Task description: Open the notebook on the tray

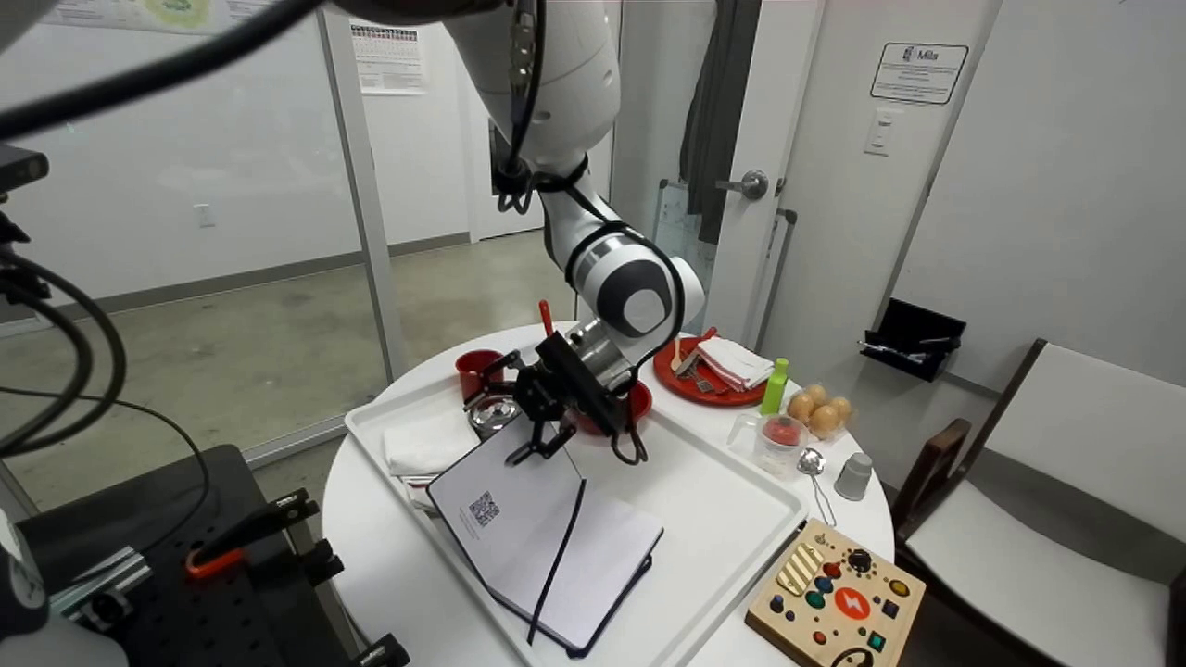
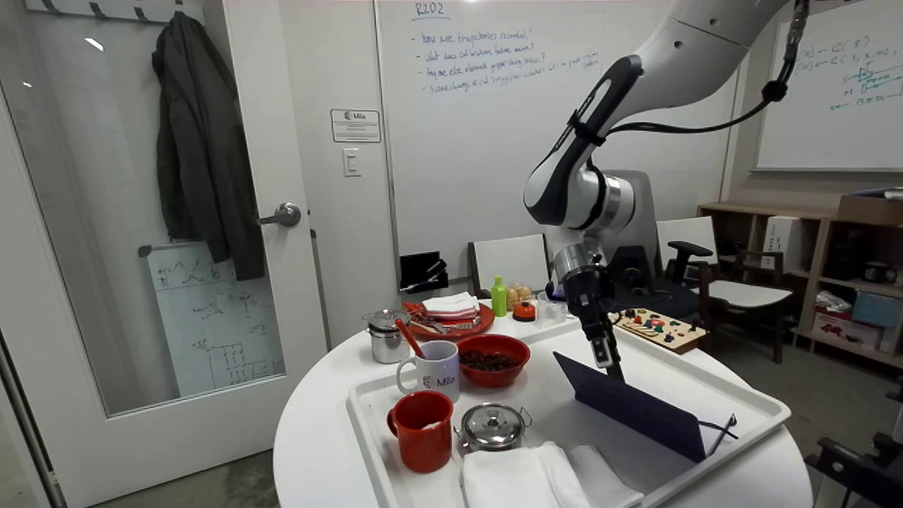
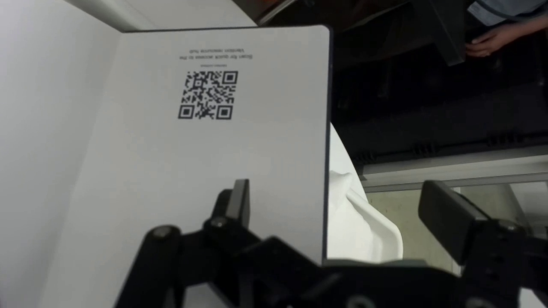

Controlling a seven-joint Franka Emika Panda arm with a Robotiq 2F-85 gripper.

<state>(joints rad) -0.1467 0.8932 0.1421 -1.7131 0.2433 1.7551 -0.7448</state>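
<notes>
The notebook point(image 1: 602, 556) lies on the white tray point(image 1: 713, 491) with its cover swung up and its white pages showing. The raised cover leans at a slant, with a QR code on its inner side. Its dark navy outside point(image 2: 635, 413) faces the camera in an exterior view. My gripper point(image 1: 492, 432) is at the upper end of the cover, with its fingers spread wide. In the wrist view the cover point(image 3: 257, 145) has its edge between the two fingers of the gripper point(image 3: 342, 209). One finger is on the inner, white side; I cannot tell whether it touches.
A red mug point(image 2: 423, 430), a lidded steel pot point(image 2: 494, 427) and a white napkin point(image 2: 522, 480) stand close to the cover's outside. A red bowl point(image 2: 494, 360) and a white mug point(image 2: 441, 367) are farther back. A colourful wooden board point(image 1: 834, 597) lies beside the tray.
</notes>
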